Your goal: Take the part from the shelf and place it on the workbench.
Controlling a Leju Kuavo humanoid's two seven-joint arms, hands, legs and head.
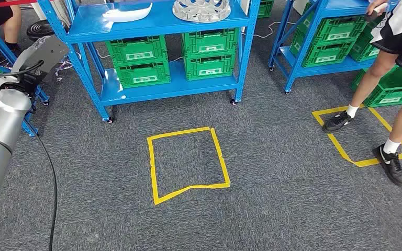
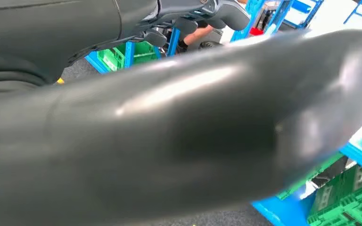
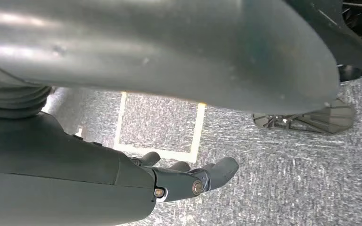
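In the head view you face a blue shelf on castors. On its top board, right of centre, lies the part, a pale grey openwork ring; a white curved piece lies left of it on the same board. Below that board you see four green crates stacked in two pairs. On the carpet in front of the shelf is a yellow tape square. Right of the shelf stands a second blue shelf with green crates, and a person stands before it on another tape outline. Your left arm rises at the shelf's left.

In the left wrist view, the left hand shows grey fingers, loosely apart, gripping nothing.

In the right wrist view, the right hand hangs above the carpet near the tape square, fingers slightly curled and apart, nothing in them.
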